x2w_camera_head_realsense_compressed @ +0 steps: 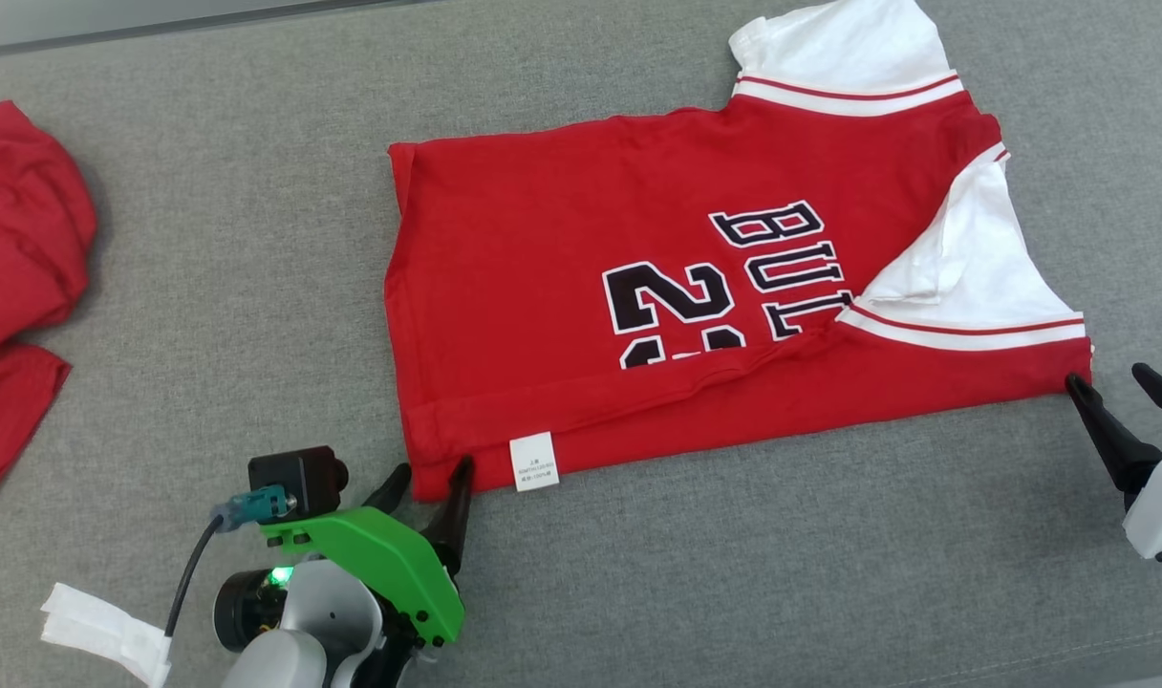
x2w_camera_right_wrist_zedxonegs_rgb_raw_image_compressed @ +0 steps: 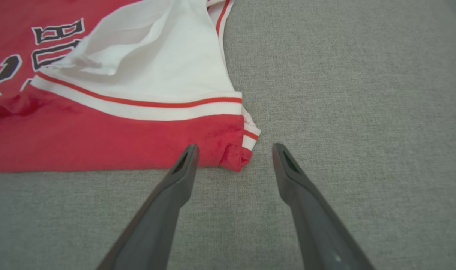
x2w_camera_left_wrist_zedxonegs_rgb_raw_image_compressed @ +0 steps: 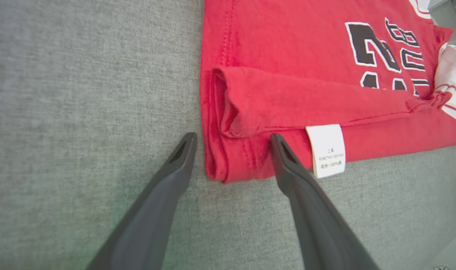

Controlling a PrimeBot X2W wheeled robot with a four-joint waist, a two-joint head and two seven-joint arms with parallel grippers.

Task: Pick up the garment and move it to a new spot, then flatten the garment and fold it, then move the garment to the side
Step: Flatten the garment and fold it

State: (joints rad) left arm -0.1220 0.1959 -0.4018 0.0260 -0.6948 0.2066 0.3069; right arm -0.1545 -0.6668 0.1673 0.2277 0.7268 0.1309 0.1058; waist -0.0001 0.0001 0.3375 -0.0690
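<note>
We saw garment (x2w_camera_head_realsense_compressed: 638, 287) lying folded on grey fabric-covered table (x2w_camera_head_realsense_compressed: 256, 239). Around its near-left corner, left gripper (x2w_camera_head_realsense_compressed: 435, 466) jaws spread, empty; at near-right corner, right gripper (x2w_camera_head_realsense_compressed: 1107, 375) jaws spread, empty. At table's left edge lay second red garment (x2w_camera_head_realsense_compressed: 17, 268), heaped.

The red shirt (x2w_camera_head_realsense_compressed: 562, 258) has big black letters (x2w_camera_head_realsense_compressed: 767, 226) with white edges that read "BUL", and the rest of the word is covered. Beside them is a big black number (x2w_camera_head_realsense_compressed: 667, 298) that starts with 2, and its next digit is partly hidden. A small white tag (x2w_camera_left_wrist_zedxonegs_rgb_raw_image_compressed: 325, 150) on the shirt's edge has tiny print, and only "100%" in the last line can be read.
</note>
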